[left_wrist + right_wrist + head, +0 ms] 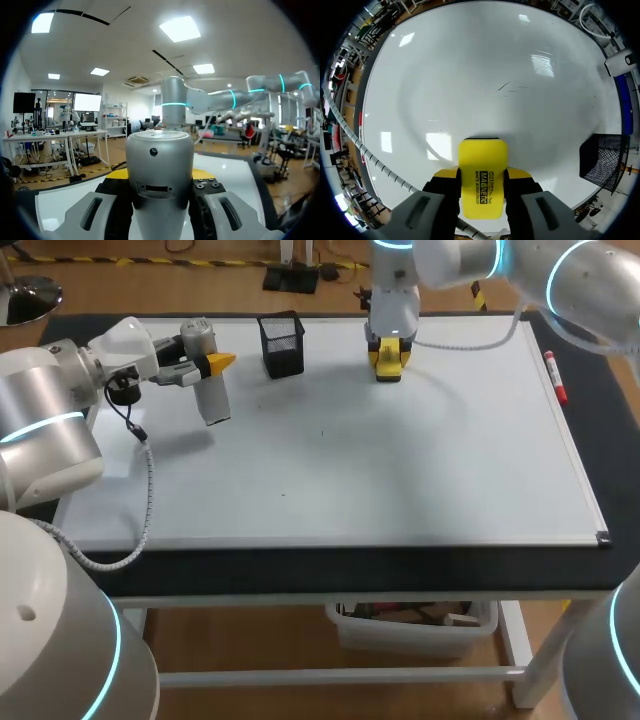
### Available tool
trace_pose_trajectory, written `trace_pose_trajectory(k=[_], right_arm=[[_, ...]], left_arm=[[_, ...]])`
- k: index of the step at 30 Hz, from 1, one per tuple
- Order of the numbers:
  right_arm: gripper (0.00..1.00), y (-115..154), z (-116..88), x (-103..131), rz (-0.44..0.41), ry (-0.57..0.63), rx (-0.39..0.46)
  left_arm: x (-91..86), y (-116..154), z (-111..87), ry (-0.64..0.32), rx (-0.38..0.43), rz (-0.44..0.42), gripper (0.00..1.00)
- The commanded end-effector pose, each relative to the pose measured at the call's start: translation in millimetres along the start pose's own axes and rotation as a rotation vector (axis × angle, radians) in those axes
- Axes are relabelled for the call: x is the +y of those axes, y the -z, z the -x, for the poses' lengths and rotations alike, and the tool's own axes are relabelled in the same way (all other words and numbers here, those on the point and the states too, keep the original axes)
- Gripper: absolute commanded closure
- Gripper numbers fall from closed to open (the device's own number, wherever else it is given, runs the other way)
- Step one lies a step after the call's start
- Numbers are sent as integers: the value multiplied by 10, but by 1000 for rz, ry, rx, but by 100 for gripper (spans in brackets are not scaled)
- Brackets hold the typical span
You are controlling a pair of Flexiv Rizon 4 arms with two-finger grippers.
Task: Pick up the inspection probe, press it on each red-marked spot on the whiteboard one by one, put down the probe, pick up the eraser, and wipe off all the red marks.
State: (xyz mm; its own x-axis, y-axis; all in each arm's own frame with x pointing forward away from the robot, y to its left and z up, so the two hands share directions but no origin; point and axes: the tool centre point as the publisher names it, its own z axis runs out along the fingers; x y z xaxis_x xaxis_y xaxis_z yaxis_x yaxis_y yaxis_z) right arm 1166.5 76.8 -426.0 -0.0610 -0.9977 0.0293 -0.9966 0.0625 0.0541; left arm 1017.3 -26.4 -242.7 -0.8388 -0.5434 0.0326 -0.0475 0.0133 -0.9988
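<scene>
Black print runs along the yellow block eraser (481,177), clamped in the right pincer (388,354) at the far edge of the whiteboard (400,470). The left pincer (214,366) is clamped on the silver cylindrical inspection probe (209,390) over the far left corner. A black mesh pen cup (283,345) stands between them; a red marker (555,377) lies at the right edge

Black print stands on the yellow eraser (480,182) (two short lines).

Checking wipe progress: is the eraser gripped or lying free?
Gripped: the right end effector clamps the eraser from both sides.
</scene>
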Motion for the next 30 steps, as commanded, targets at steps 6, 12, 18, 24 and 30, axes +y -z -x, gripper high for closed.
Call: trace_pose_trajectory(k=[6, 12, 18, 24, 30], right_arm=[[0, 57, -86, 55, -9, -36, -2], [0, 194, -175, 61, 20, -143, -146], [0, 416, -250, 51, 86, -308, -319], [0, 675, -312, 2, 142, -440, -443], [0, 919, -380, -79, 192, -592, -509]], left_arm=[[1, -5, -4, -2, -3, -5, 100], [1, -5, -4, -2, -3, -5, 100], [1, -5, -4, -2, -3, -5, 100], [1, -5, -4, -2, -3, -5, 100], [1, -5, -4, -2, -3, -5, 100]])
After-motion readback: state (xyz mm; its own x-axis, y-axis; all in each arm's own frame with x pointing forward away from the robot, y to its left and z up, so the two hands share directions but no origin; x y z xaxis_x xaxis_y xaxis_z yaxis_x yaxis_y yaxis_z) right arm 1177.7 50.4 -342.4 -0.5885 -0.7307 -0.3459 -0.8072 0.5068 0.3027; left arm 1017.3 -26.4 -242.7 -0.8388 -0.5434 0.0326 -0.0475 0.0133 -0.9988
